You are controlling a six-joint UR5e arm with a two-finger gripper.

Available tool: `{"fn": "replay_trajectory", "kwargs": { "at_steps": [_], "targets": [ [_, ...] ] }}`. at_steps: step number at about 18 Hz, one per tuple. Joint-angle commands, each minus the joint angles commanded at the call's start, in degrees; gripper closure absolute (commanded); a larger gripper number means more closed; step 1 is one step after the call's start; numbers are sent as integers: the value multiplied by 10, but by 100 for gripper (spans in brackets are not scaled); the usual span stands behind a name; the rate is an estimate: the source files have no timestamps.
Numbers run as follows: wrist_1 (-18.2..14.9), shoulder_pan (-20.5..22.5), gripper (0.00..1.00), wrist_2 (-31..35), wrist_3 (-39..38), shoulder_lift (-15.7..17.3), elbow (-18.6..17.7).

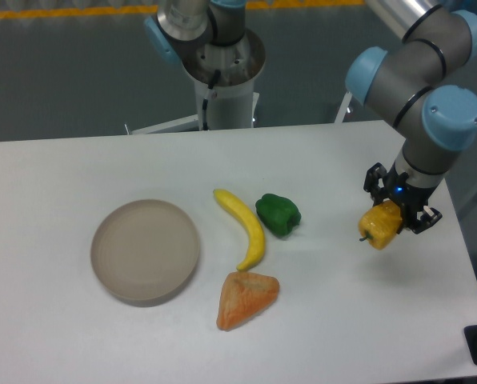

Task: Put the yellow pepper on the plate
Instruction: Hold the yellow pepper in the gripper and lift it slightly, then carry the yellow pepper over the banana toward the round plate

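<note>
At the right of the frame, the hand (389, 214) grips the yellow pepper (381, 226), holding it above the white tabletop (342, 320). Far to the left lies the plate (146, 251), with a banana (243, 225), green pepper (278, 214) and orange wedge (245, 298) between.

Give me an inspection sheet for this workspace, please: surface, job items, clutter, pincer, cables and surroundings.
Surface: white table, clean.
Job's things: small yellow-orange bell pepper held in the pincer, off the table at right; round beige-grey plate at left, bare.
Clutter: curved yellow banana, green pepper, orange wedge-shaped food piece, between plate and arm.
Grippers: pincer shut on the pepper.
Cables: black cable on arm base.
Surroundings: grey floor.
</note>
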Motion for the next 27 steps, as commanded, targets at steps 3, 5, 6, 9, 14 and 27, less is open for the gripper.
{"fn": "replay_trajectory", "kwargs": {
  "at_steps": [3,5,6,9,14,27],
  "targets": [
    [0,0,88,-1,2,-1,1],
    [-1,-3,88,-1,-4,3,4],
    [-1,-17,89,1,-6,10,4],
    [-3,-56,90,-5,-47,30,-8],
    [-3,-128,90,-10,-125,51,-28],
    [1,-308,89,-27,-260,63,-120]
  ]
}}
